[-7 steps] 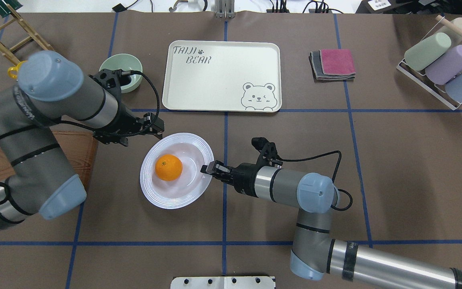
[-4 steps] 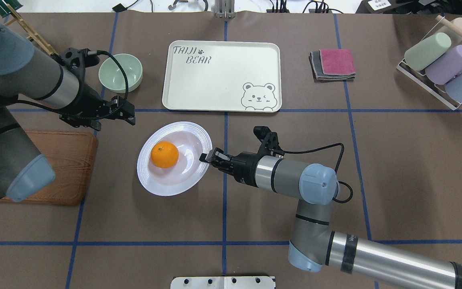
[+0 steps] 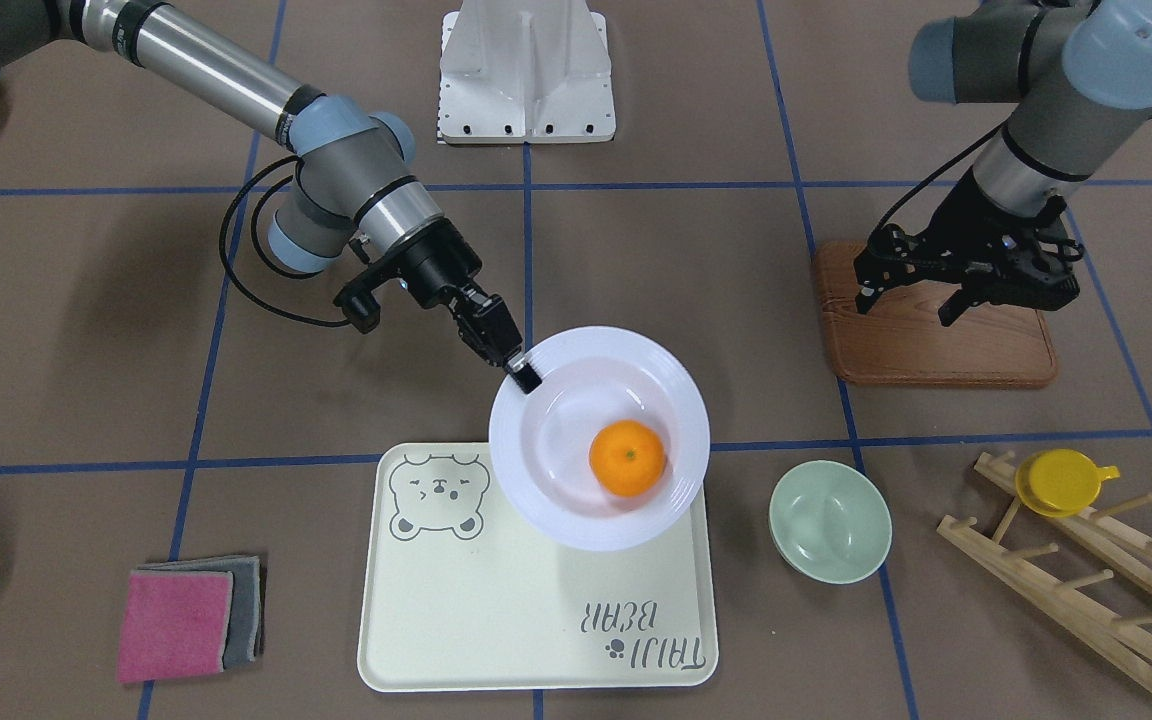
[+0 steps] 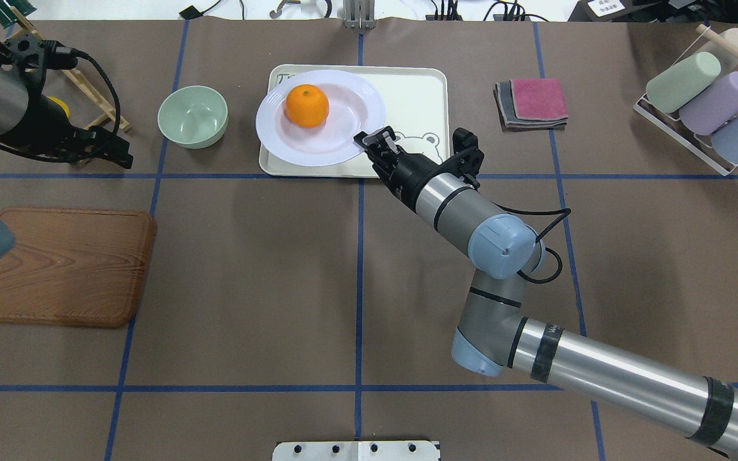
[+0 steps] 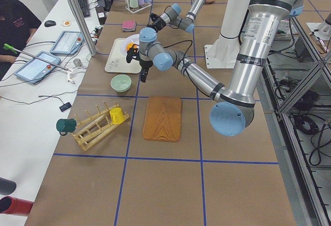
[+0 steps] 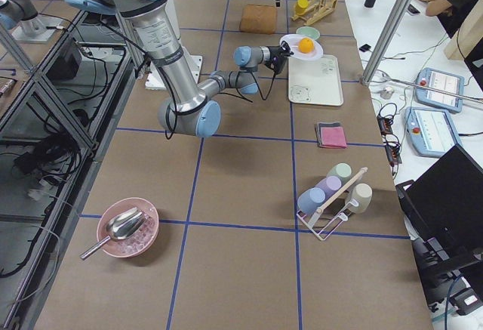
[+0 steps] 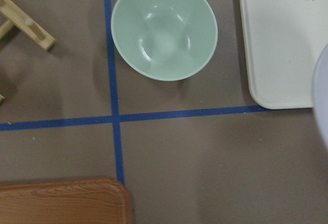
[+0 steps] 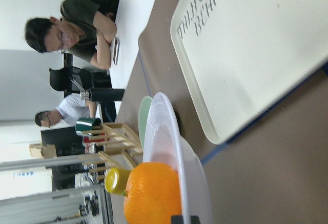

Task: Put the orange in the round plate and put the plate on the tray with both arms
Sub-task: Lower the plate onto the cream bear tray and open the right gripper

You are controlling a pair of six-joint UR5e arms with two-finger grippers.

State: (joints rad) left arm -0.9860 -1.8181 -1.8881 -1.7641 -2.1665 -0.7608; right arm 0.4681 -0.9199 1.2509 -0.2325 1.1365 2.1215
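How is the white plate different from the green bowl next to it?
The round plate is white, wide and shallow; the green bowl is smaller and deeper. The round plate holds the orange; the green bowl is empty. The right gripper pinches the round plate's rim over the tray, while the green bowl sits alone on the table. Both are round dishes.
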